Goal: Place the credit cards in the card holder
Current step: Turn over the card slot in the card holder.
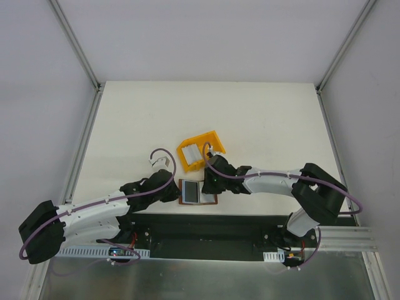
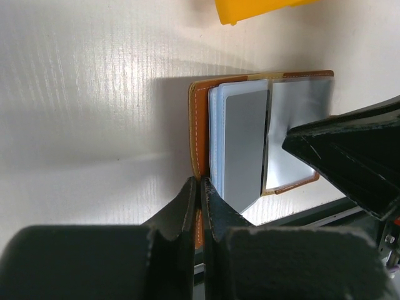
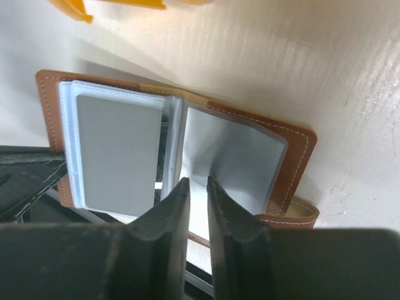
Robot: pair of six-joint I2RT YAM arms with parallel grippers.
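The card holder (image 1: 190, 192), a brown wallet, lies open at the table's near edge. It also shows in the left wrist view (image 2: 199, 119) and the right wrist view (image 3: 294, 156). A grey credit card (image 3: 115, 153) sits in its left clear sleeve and also shows in the left wrist view (image 2: 244, 147). More white cards (image 1: 192, 154) lie in the yellow bin (image 1: 212, 139). My left gripper (image 2: 200, 184) is shut on the wallet's left brown edge. My right gripper (image 3: 197, 182) hovers over the right sleeve page, its jaws a narrow gap apart with nothing between them.
The yellow bin stands just behind the wallet, and its edge shows in the left wrist view (image 2: 256, 9) and the right wrist view (image 3: 75, 7). The wallet's snap tab (image 3: 301, 212) pokes out at its right. The table's dark front edge (image 1: 206, 225) runs right under the wallet.
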